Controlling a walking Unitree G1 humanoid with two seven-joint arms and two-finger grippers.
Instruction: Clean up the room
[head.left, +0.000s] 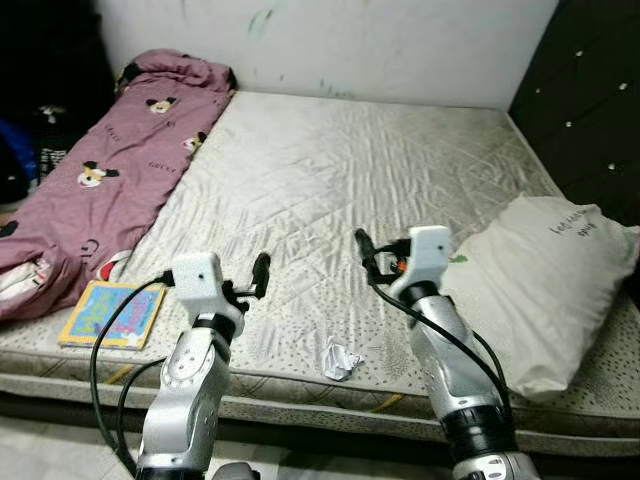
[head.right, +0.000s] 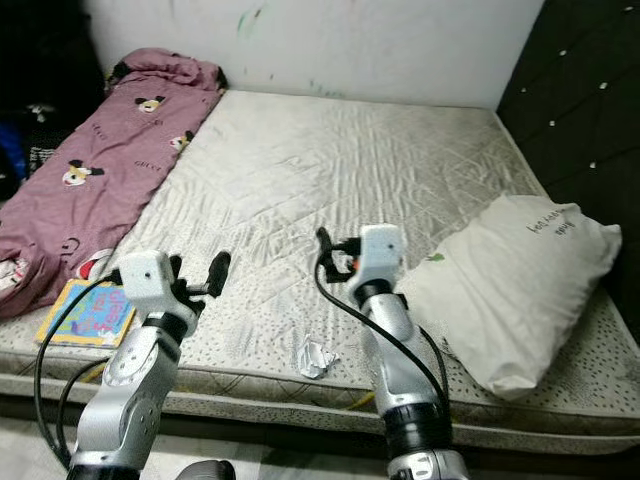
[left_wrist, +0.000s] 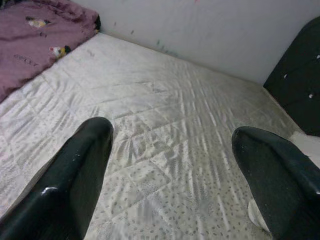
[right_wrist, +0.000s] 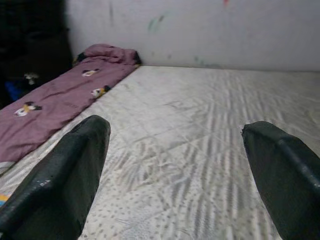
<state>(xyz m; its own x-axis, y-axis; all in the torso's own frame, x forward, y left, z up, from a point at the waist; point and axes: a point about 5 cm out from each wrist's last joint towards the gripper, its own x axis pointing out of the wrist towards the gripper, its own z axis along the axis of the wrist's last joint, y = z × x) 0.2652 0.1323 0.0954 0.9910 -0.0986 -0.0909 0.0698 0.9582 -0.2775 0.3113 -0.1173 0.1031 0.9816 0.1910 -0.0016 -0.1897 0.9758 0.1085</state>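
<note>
- The mattress (head.left: 330, 190) is bare, pale and quilted, and it takes most of the room in front of the robot; its far edge touches a white wall (head.left: 330, 40) that carries some small marks.
- A dark padded headboard (head.left: 590, 100) stands along the right edge of the mattress.
- A mauve blanket (head.left: 100, 180) with cartoon mouse prints lies along the left edge, from the far left corner down toward the near one.
- A white pillow (head.left: 545, 285) lies at the right edge, near the front corner.
- A colourful book (head.left: 112, 313) lies flat by the near left corner, just beside the end of the blanket.
- A crumpled piece of paper (head.left: 340, 359) lies close to the front edge, between the two arms.
- The left gripper (left_wrist: 170, 175) hangs over the front part of the mattress, its fingers spread apart and holding nothing.
- The right gripper (right_wrist: 175, 170) also hangs over the front part, wide apart and empty.
- The middle of the mattress is open up to the wall.
- The right wrist view shows the blanket up to the far corner; the left wrist view shows the headboard.
</note>
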